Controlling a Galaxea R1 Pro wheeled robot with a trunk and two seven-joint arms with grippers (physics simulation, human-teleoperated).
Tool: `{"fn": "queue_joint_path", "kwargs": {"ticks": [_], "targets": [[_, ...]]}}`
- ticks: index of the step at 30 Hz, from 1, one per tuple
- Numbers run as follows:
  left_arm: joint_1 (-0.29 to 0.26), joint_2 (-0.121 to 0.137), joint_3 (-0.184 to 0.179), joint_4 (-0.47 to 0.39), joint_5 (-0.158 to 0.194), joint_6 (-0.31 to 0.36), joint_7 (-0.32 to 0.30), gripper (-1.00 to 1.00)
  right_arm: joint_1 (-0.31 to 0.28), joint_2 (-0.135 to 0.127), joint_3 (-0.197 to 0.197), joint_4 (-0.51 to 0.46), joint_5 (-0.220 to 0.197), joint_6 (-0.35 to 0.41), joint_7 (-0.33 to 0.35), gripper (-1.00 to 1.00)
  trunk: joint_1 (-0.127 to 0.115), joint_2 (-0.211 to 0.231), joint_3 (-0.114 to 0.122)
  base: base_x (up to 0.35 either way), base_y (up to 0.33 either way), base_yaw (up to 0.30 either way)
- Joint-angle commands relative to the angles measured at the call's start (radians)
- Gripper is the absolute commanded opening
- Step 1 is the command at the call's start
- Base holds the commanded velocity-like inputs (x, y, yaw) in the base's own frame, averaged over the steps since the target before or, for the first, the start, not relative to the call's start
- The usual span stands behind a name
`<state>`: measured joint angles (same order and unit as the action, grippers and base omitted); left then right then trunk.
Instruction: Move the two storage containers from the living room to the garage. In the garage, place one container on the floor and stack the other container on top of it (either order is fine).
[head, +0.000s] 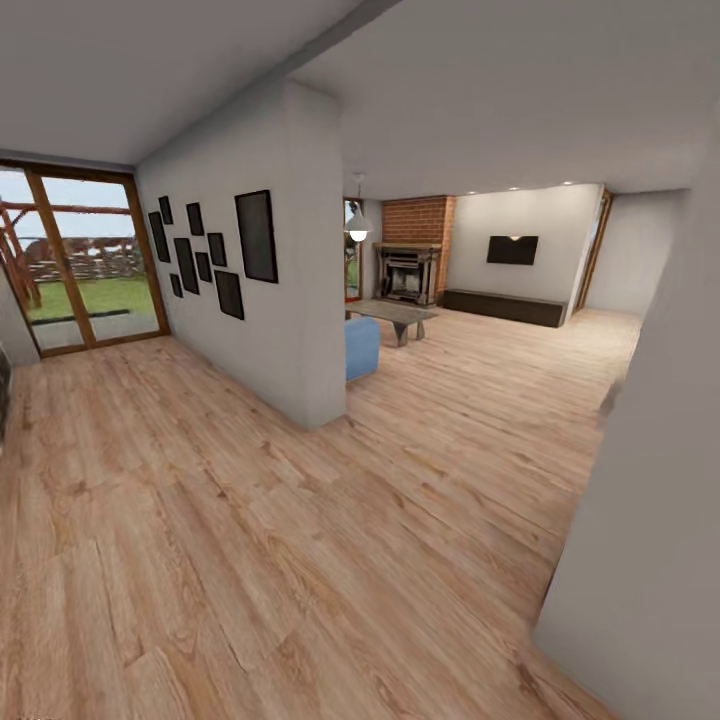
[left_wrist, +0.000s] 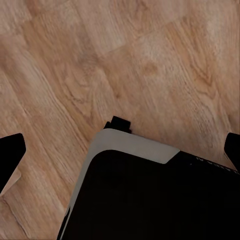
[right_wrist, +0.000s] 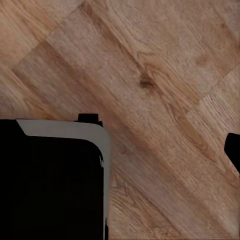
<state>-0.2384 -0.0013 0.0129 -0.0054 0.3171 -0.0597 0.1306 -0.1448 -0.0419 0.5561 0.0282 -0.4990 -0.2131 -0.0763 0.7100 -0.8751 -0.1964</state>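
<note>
Beyond a white partition wall, the living room's brick chimney and fireplace stand past a low table, while both wrist cameras show fingers spread over wood-plank flooring.

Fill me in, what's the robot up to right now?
Nothing is being handled. The head view looks across a light wood-plank floor toward the living room, with its brick chimney, fireplace, low table and a blue seat behind a dividing wall. Both wrist views look down at planks and the robot's dark base; the left gripper is open and empty.
</note>
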Motion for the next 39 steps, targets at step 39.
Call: {"fn": "queue_joint_path", "kwargs": {"ticks": [39], "targets": [[-0.001,0.002,0.001,0.001,0.003,-0.003,0.001,1.0,-0.001,-0.001,0.002,0.002,-0.016,-0.014,-0.011,1.0,0.001,-0.001,-0.001,0.323,0.0,0.023]]}}
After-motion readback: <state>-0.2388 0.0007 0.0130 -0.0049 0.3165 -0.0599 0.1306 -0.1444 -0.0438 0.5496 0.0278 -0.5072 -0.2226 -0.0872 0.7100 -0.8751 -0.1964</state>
